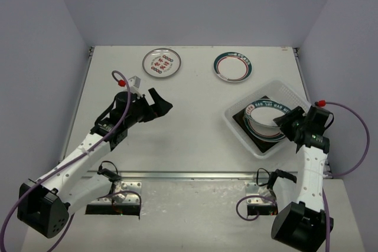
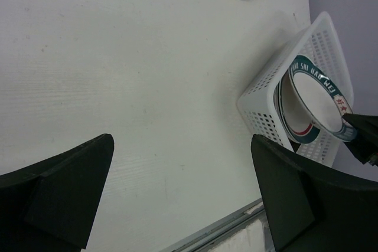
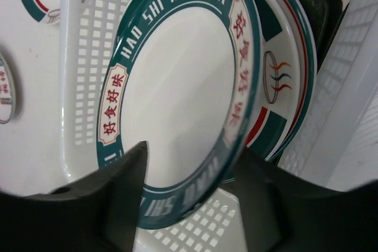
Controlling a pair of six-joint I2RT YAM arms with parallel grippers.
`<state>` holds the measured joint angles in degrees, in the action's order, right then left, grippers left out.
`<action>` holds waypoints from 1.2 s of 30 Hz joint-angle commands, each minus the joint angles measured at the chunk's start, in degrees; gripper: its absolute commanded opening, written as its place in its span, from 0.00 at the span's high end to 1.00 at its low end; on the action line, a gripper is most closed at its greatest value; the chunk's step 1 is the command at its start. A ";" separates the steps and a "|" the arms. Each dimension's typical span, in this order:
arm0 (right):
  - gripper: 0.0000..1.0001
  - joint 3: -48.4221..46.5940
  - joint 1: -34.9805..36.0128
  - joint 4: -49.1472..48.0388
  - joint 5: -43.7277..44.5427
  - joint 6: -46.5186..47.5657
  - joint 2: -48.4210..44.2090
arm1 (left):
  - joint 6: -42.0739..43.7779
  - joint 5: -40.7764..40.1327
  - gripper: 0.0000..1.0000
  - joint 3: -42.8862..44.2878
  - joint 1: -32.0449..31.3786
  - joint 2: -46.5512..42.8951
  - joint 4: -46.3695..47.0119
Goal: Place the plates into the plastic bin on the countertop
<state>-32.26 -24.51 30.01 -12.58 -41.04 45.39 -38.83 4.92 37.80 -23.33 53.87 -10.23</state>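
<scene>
The plastic bin (image 1: pixel 242 134) sits at the right of the countertop (image 1: pixel 195 128). My right gripper (image 1: pixel 285 123) reaches into it, opening at the near rim of a round white plate with a teal lettered rim (image 3: pixel 177 87), which is tilted. Beneath it lie a teal-red rimmed plate (image 3: pixel 277 81) and a dark square plate (image 3: pixel 322 10). Two round plates lie at the back: one with red motifs (image 1: pixel 161 62), one teal-red rimmed (image 1: pixel 234 66). My left gripper (image 1: pixel 162 105) is open and empty above the countertop's left half. The left wrist view shows the bin (image 2: pixel 266 98) beyond its right finger.
A metal front edge (image 1: pixel 189 175) runs along the near side of the countertop. Grey walls close in the left, back and right. Purple cables loop beside both arms.
</scene>
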 commanded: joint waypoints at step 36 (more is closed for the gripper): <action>0.01 -2.23 18.85 -46.85 -58.84 -23.65 -6.54 | -21.03 -11.33 0.00 12.62 14.60 38.25 26.85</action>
<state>-37.74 -9.77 12.86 -54.51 -45.45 41.69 -56.42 -4.92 44.55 -11.00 82.77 4.84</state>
